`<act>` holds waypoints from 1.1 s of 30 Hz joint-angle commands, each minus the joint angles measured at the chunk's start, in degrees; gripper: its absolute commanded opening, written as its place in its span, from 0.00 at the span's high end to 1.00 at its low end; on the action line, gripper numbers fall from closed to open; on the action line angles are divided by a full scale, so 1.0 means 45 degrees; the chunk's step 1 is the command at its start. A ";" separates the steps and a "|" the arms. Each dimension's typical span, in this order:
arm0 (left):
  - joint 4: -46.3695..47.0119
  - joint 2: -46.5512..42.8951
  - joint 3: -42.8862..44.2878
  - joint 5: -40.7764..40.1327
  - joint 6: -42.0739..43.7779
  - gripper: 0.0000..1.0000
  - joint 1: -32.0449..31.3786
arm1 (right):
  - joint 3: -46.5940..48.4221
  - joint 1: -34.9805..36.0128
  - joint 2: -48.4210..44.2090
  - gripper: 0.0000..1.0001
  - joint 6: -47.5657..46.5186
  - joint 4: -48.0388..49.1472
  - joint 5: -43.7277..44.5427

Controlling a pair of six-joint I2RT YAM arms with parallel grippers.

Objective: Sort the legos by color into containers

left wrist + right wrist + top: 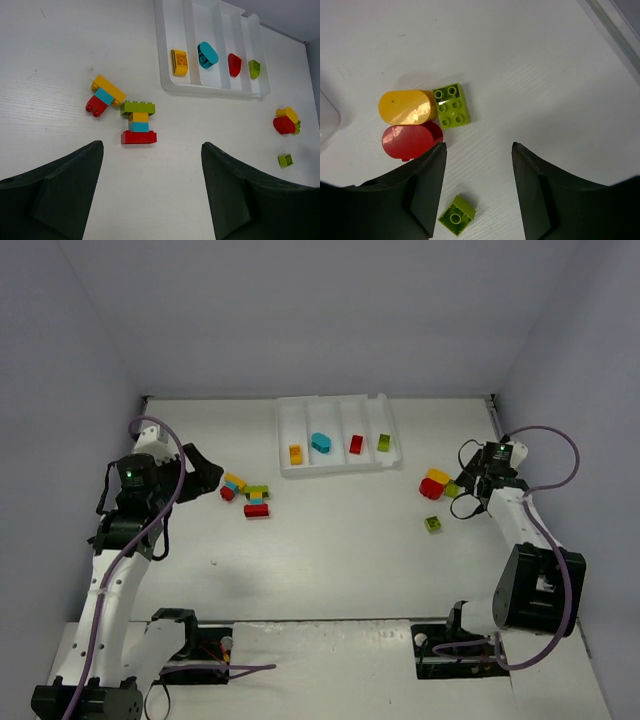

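Note:
The white tray [340, 468] holds one brick per compartment: yellow-orange [295, 453], cyan [321, 443], red [356, 444] and green [384, 442]. Left of it lie a yellow-cyan-red stack [104, 95] and a green-yellow-cyan-red stack [138, 123]. My left gripper [150, 145] is open and empty, just short of the second stack. At the right lie a rounded yellow brick [406, 107], a rounded red brick [410, 140], a green brick [451, 105] and a small green brick [457, 214]. My right gripper [479, 145] is open above them, with the small green brick by its left finger.
Grey walls close the table at the left, back and right. The right-hand bricks lie close to the right wall edge [495, 415]. Both arm bases and their cables sit at the near edge.

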 commanded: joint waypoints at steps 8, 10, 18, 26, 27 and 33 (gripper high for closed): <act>0.0863 -0.0037 0.0403 0.0236 -0.0110 0.27 0.0015 | 0.0835 -0.0014 0.2262 0.49 -0.0620 0.0570 -0.1289; 0.0883 -0.0018 0.0422 0.0216 -0.0110 0.27 0.0015 | 0.0894 0.0006 0.2613 0.49 -0.0678 0.0996 -0.1695; 0.0863 0.0002 0.0422 0.0177 -0.0090 0.27 0.0034 | 0.1167 0.0025 0.3277 0.47 -0.0913 0.1527 -0.2500; 0.0844 0.0138 0.0422 0.0216 -0.0071 0.27 0.0034 | 0.1421 0.0045 0.4116 0.48 -0.0932 0.1683 -0.2168; 0.0844 0.0139 0.0422 0.0216 -0.0090 0.27 0.0034 | 0.1441 0.0045 0.4176 0.48 -0.0932 0.1683 -0.2168; 0.0863 0.0178 0.0403 0.0216 -0.0090 0.27 0.0034 | 0.1421 0.0045 0.4391 0.72 -0.0952 0.1839 -0.1739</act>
